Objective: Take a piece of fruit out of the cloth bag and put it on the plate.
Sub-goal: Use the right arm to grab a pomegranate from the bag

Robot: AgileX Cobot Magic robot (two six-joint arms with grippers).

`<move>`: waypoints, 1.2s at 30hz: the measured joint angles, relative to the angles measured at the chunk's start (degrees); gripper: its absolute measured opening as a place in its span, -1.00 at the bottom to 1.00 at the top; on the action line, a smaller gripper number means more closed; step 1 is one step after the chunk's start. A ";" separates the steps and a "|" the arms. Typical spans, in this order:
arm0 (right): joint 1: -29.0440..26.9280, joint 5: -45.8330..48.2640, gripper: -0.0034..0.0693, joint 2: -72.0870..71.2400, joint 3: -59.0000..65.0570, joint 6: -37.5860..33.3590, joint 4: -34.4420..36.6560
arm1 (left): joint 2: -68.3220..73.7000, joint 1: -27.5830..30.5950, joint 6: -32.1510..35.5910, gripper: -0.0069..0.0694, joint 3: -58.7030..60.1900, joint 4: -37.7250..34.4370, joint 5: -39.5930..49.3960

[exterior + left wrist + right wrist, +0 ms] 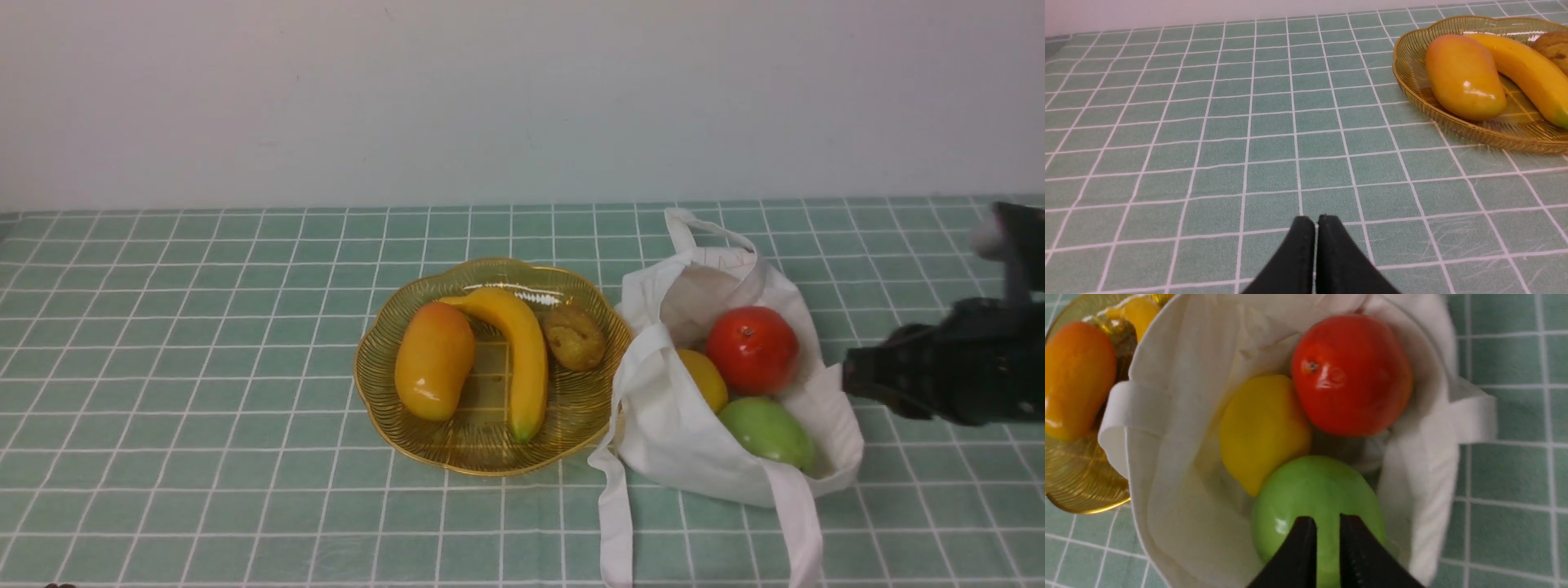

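The red-orange fruit (751, 349) lies in the open white cloth bag (678, 425), at the far side, and also shows in the right wrist view (1351, 375). The golden wire plate (482, 461) stands just left of the bag. My right gripper (1327, 517) hovers over the bag (1180, 416) above the green fruit (1310, 486), its jaws a narrow gap apart and empty. In the front view it (851, 380) is at the bag's right edge. My left gripper (1316, 218) is shut and empty, low over the tablecloth, left of the plate (1453, 127).
A yellow lemon-like fruit (706, 377) and a green fruit (767, 430) share the bag. The plate holds a mango (433, 359), a banana (514, 343) and a brown fruit (574, 336). The bag's straps (616, 523) trail toward the front edge.
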 joint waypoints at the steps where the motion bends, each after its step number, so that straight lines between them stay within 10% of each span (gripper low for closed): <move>1: 0.37 0.25 -0.56 1.87 -1.35 -0.67 0.14 | 0.00 0.00 0.00 -0.84 0.00 0.00 0.00; 17: 2.07 2.87 0.94 22.02 -21.76 7.17 -10.83 | 0.00 0.00 0.00 -0.84 0.00 0.00 0.00; 36: 2.07 1.70 0.77 27.91 -21.97 13.01 -14.72 | 0.00 0.00 0.00 -0.84 0.00 0.00 0.00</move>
